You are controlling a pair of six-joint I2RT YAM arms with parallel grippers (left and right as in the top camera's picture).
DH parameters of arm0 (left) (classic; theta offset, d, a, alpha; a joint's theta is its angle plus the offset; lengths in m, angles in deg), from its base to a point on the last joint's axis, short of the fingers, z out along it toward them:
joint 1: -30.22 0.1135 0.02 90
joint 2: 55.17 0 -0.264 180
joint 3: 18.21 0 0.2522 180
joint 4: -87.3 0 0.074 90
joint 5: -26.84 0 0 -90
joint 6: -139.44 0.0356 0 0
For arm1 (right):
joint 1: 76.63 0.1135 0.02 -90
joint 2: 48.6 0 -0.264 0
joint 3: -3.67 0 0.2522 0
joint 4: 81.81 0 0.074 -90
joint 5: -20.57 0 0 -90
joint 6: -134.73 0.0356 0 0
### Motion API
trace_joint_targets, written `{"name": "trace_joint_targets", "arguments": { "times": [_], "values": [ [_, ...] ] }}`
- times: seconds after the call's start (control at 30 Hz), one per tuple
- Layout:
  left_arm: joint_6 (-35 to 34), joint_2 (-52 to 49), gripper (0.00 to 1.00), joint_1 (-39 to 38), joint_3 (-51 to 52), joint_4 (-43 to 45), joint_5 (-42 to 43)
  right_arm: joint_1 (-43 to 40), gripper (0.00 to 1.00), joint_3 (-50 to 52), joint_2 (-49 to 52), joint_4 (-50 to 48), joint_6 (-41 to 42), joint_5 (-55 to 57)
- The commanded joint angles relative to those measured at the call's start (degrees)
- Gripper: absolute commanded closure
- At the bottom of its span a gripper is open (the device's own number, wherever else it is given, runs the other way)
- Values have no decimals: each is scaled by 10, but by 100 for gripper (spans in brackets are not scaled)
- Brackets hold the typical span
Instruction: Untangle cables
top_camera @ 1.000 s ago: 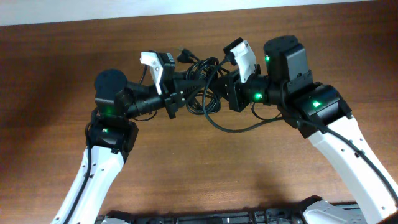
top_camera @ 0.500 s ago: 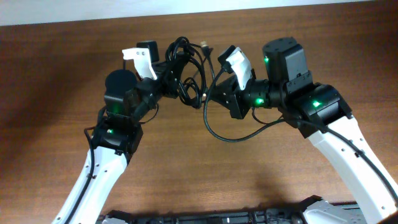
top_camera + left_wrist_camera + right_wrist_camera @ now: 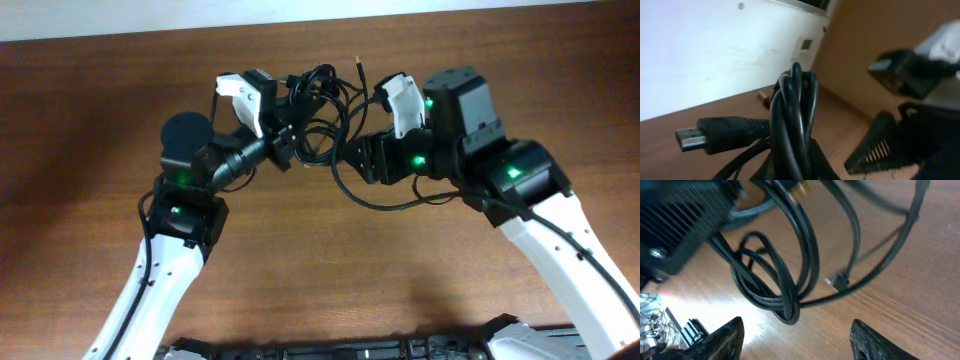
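Note:
The cables [image 3: 318, 102] are a knot of thin black cords lifted above the wooden table. My left gripper [image 3: 285, 145] is shut on the bundle from the left. In the left wrist view the cables [image 3: 796, 115] rise straight out of the jaws, and a USB plug [image 3: 690, 140] sticks out to the left. My right gripper [image 3: 352, 158] stands open just right of the bundle. In the right wrist view its fingers [image 3: 722, 340] are wide apart, with the cables [image 3: 785, 292] hanging beyond the tips and nothing between them.
The brown wooden table [image 3: 330, 290] runs to a pale wall at the back [image 3: 300, 10]. A thin gold-tipped plug [image 3: 357, 62] pokes up from the bundle. Both arms [image 3: 170, 250] lean in from the near edge, and the left gripper's body [image 3: 675, 225] fills the right wrist view's upper left.
My right gripper has opened and let go of the cable. The left gripper has moved forward with the bundle still in it.

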Motion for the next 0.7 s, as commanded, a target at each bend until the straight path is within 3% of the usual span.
{"name": "trace_joint_targets", "arguments": {
  "times": [0.0, 0.07, 0.17, 0.33, 0.4, 0.53, 0.67],
  "values": [
    [32, 6, 100, 1, -11, 15, 105, 3, 33, -4, -30, -19, 26, -2],
    [26, 6, 100, -2, -11, 44, 153, 3, 33, -4, -30, -21, 40, -2],
    [-36, 6, 100, -3, -11, 104, 213, 3, 33, -4, -30, -19, 41, 10],
    [-53, 6, 100, -1, -11, 110, 239, 3, 33, -4, -29, 64, 193, 240],
    [-48, 6, 100, 29, -11, 111, 202, 3, 33, -3, -25, 179, 250, 373],
    [-48, 6, 100, 88, -11, 122, 81, 3, 33, -3, -6, 275, 252, 362],
    [-22, 5, 100, 90, -11, 92, 99, 3, 30, -3, -5, 227, 224, 331]
  ]
}}
